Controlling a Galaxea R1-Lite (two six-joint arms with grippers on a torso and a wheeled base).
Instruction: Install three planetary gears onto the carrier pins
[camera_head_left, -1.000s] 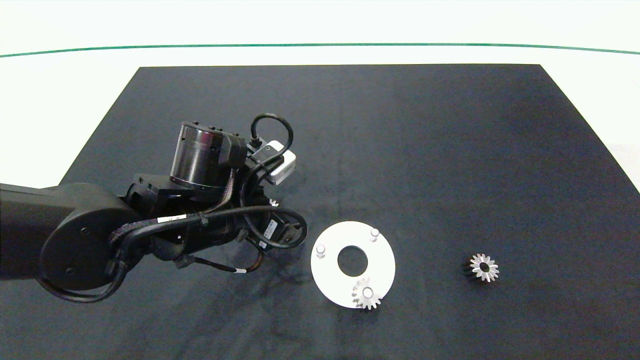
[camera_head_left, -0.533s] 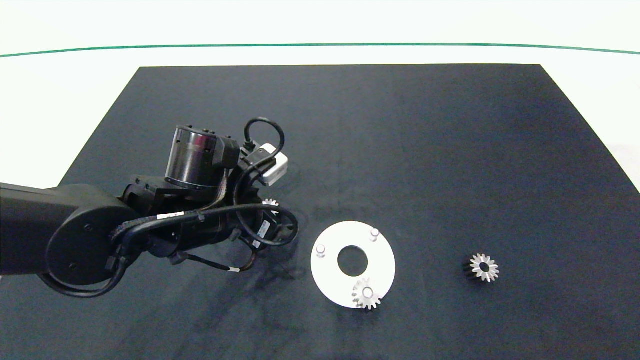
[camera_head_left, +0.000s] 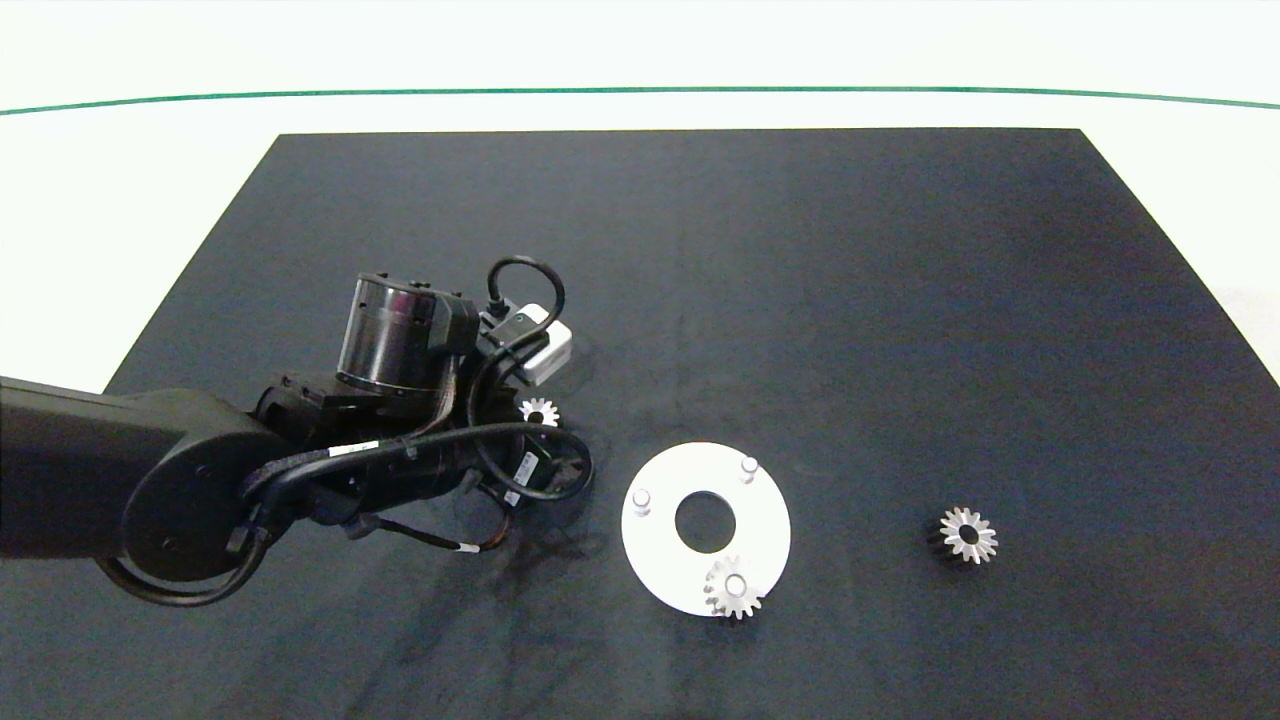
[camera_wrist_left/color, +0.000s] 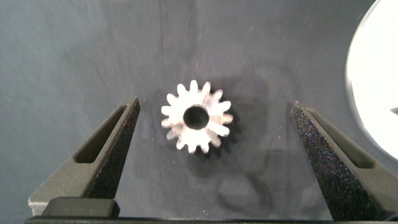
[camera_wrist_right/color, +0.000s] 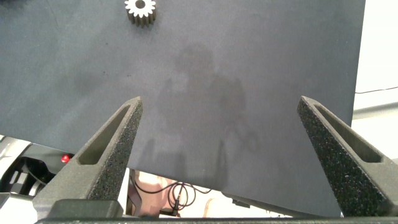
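on the dark mat (camera_head_left: 800, 300) that covers the counter, seen from above, the left arm comes in from the left and bends down over a planetary gear (camera_head_left: 539, 411) lying flat, just to the left of the white disc (camera_head_left: 660, 550). the left end effector itself is hidden under the wrist in this view. the disc carries three carrier pins; the near pin (camera_head_left: 737, 584) already wears a seated gear (camera_head_left: 733, 590), while the left pin (camera_head_left: 642, 497) and the far pin (camera_head_left: 749, 465) stand bare. a third gear (camera_head_left: 967, 535) lies on the mat well to the right of the disc. from the left wrist, the left end effector (camera_wrist_left/color: 215, 115) is wide open, its two dark fingers set either side of the loose gear (camera_wrist_left/color: 196, 116) with clear gaps, touching nothing; the gear lies flat with its bore facing up, and the disc's edge (camera_wrist_left/color: 373, 87) shows at the side. from the right wrist, the right end effector (camera_wrist_right/color: 219, 116) also gapes wide and holds nothing, hanging over the near edge of the mat (camera_wrist_right/color: 249, 74), with the third gear (camera_wrist_right/color: 140, 9) lying well beyond its fingers.
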